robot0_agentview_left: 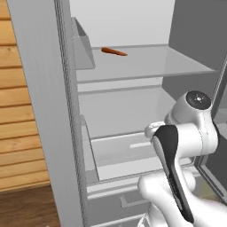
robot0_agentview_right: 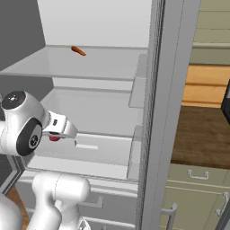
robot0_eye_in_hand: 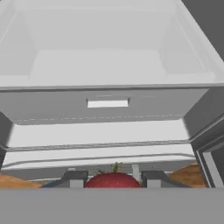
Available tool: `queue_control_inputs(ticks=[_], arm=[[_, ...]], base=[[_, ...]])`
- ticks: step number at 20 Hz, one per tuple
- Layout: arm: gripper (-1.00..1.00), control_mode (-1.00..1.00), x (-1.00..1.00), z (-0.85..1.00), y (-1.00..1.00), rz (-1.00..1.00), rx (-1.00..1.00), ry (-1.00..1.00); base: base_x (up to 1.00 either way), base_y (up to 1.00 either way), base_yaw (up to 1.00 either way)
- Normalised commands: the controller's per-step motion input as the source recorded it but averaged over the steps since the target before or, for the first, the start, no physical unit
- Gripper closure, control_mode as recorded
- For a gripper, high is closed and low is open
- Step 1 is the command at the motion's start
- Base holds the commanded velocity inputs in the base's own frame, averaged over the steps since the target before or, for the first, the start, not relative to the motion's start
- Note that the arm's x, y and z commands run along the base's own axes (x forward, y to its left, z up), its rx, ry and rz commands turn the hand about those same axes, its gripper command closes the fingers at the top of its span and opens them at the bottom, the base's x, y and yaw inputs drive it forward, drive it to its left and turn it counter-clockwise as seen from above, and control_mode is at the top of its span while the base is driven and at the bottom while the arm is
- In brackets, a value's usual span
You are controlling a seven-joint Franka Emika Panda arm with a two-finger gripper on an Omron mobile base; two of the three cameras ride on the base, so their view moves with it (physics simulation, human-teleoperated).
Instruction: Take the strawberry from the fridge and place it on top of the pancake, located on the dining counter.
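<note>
Hand view: jaws (robot0_eye_in_hand: 113,178) clamp strawberry (robot0_eye_in_hand: 113,180) before fridge (robot0_eye_in_hand: 109,70) drawer; orange stick (robot0_agentview_left: 114,52) on upper shelf.

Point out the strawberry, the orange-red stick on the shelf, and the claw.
Small dark red strawberry (robot0_eye_in_hand: 113,180): hand view, its top.
Long thin orange-red stick (robot0_agentview_left: 114,52): left base view, its middle.
Claw (robot0_eye_in_hand: 113,179): hand view, between fingertips, shut on strawberry.

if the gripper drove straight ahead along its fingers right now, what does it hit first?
Likely the pale grey front wall of the fridge's drawer, dead ahead. The gripper holds the small dark red strawberry between its fingers. Depth is unclear.
</note>
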Motion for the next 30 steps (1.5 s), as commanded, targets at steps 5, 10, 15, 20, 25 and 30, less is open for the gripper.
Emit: queue_control_inputs(ticks=[5,10,15,20,25,30], arm=[[1.00,1.00,0.00,0.00,0.00,0.00,0.00,0.00],[1.00,1.00,0.00,0.00,0.00,0.00,0.00,0.00],[1.00,1.00,0.00,0.00,0.00,0.00,0.00,0.00],[1.00,1.00,0.00,0.00,0.00,0.00,0.00,0.00],[1.00,1.00,0.00,0.00,0.00,0.00,0.00,0.00],[1.00,1.00,0.00,0.00,0.00,0.00,0.00,0.00]], base=[[-0.77,-0.02,0.20],[-0.36,0.06,0.41],[-0.42,0.00,0.73],[-0.55,-0.07,0.85],[-0.73,-0.09,0.74],[-0.70,0.08,0.74]])
